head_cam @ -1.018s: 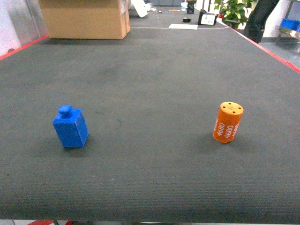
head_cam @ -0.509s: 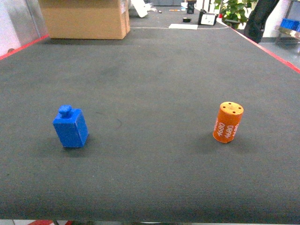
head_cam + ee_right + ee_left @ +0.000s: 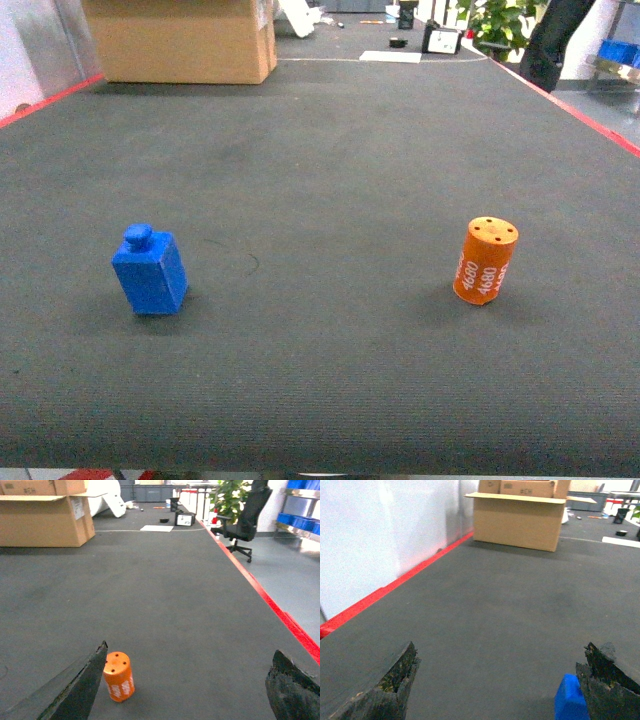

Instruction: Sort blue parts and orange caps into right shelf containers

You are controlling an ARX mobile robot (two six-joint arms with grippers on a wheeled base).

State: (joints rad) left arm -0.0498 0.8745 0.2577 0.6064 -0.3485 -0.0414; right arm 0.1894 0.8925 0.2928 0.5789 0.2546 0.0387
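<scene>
Blue part [image 3: 150, 272] stands on desk [image 3: 330, 180], left side. Orange cap [image 3: 485, 261] stands upright, right side, well apart. Both look hard, light, maybe slippery. Part best gripped across flat sides; cap around round middle. Left end effector [image 3: 500, 680] spread wide. Right end effector [image 3: 187, 685] spread wide, nothing held.

Dark mat table [image 3: 330, 150]: blue part [image 3: 151, 270], orange cap [image 3: 486, 261], cardboard box [image 3: 185, 38].

A workshop or warehouse: cardboard boxes [image 3: 45, 512], an office chair [image 3: 245, 522], blue crates [image 3: 300, 520] on shelving, grey floor.
</scene>
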